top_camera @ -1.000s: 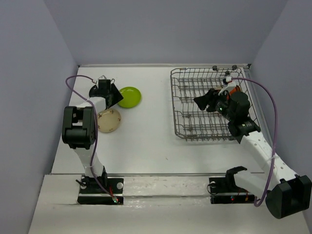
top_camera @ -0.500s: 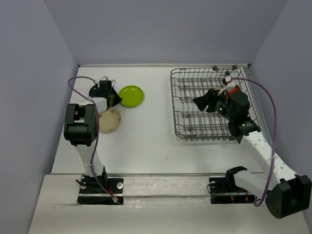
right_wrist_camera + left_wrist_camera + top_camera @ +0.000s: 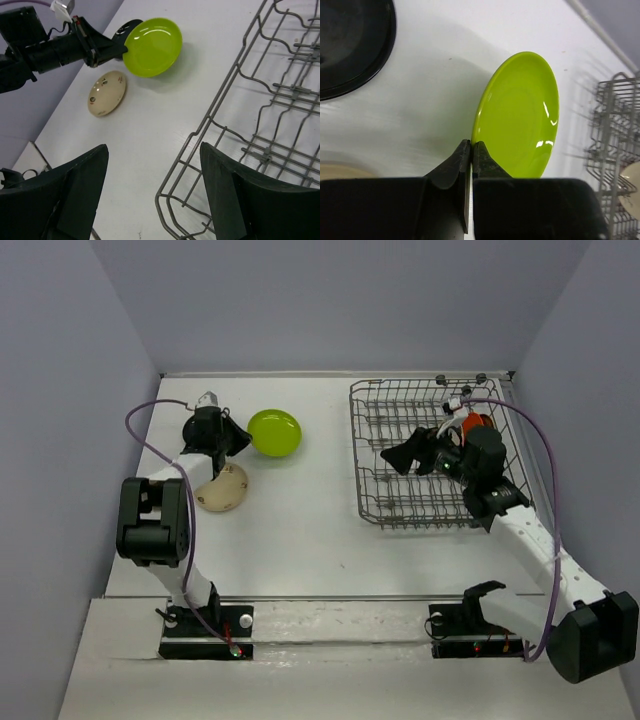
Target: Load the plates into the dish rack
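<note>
Lime green plate [image 3: 517,117], its rim pinched in the closed left claw [image 3: 471,150], tilts off the desk [image 3: 300,530]. Cream plate [image 3: 222,488] and black plate [image 3: 350,45] lie beside that claw, unloaded. Right claw [image 3: 152,150] gapes empty over the dish rack [image 3: 400,440], with 1 orange plate [image 3: 478,422] behind it.

bright, even light from above washes the white table [image 3: 300,530]; shadows are soft and faint. the lime green plate [image 3: 520,115] shows small white glints. in the left wrist view the table looks streaked with blur and the dish rack [image 3: 615,150] at the right edge is soft.
</note>
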{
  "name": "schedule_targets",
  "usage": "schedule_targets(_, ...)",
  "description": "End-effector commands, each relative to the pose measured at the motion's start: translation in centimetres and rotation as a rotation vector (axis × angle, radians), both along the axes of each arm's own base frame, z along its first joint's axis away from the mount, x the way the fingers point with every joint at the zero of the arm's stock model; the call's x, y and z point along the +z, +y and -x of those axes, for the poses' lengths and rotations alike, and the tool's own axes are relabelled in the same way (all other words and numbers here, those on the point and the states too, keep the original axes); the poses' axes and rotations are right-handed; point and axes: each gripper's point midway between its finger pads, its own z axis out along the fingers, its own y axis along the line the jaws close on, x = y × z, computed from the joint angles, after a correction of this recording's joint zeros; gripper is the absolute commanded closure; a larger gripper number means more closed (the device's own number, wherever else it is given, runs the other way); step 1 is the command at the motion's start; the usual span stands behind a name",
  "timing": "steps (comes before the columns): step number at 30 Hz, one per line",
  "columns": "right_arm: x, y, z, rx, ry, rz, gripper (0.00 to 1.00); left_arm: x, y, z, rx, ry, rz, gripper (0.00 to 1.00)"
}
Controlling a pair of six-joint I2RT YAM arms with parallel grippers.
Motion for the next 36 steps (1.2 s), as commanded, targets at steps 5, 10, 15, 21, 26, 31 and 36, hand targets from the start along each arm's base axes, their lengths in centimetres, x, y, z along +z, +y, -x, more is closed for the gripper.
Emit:
schedule_targets(5, 3.6, 5.1, 1.0, 0.165, -0.067, -0.021, 0.18, 12.2, -2.2, 1.4, -0.063, -0.322, 0.134, 0.94)
schedule_targets(10, 2.4, 6.8, -0.9, 0.160, -0.014, 0.001, 0.13, 16.6, -5.1, 4.7, -0.181, -0.415, 0.203, 0.94)
schedule_targets(15, 2.5, 8.5, -1.8, 0.193, 0.012, -0.010, 0.11, 19.2, -8.0, 9.3, -0.332, -0.482, 0.247, 0.94)
schedule_targets(21, 2.8, 11.3, -2.5, 0.251, 0.039, -0.024, 0.09, 17.9, -10.7, 13.6, -0.501, -0.463, 0.286, 0.94)
schedule_targets(26, 2.4, 12.6, -2.9, 0.284, 0.067, -0.049, 0.10, 17.5, -11.9, 15.8, -0.577, -0.470, 0.289, 0.94)
schedule_targets(31, 1.6, 13.6, -2.7, 0.334, 0.109, -0.080, 0.59, 18.6, -12.6, 17.2, -0.638, -0.503, 0.305, 0.94)
schedule_targets(36, 1.6, 12.4, -3.5, 0.246, 0.073, -0.051, 0.93, 20.2, -12.6, 17.9, -0.660, -0.555, 0.293, 0.55)
